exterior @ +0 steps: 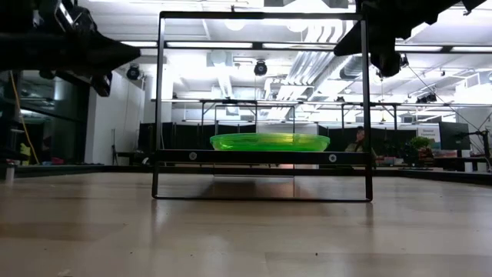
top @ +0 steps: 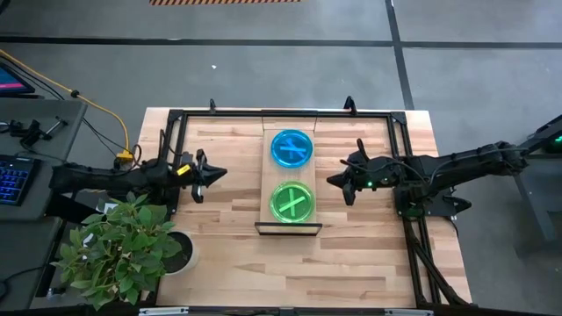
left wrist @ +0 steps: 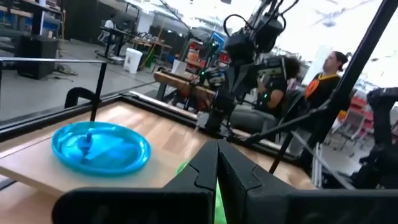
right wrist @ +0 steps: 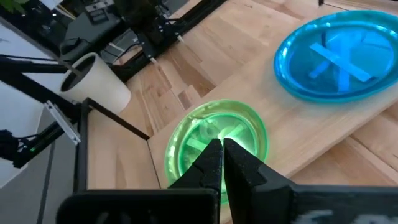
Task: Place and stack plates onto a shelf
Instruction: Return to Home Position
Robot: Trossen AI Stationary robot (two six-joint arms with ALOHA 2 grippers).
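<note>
L gripper (top: 221, 173) closed, left of shelf (top: 267, 172) | R gripper (top: 332, 181) closed, right

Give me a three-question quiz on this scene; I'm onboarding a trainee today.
1. True or false: the green plates sit on the shelf.
2. Which stack lies nearer the plant? A) green plates B) blue plates
3. Fill in: the left end effector and the right end effector each hold ____.
Key: 1 true; 2 A; 3 nothing.
</note>
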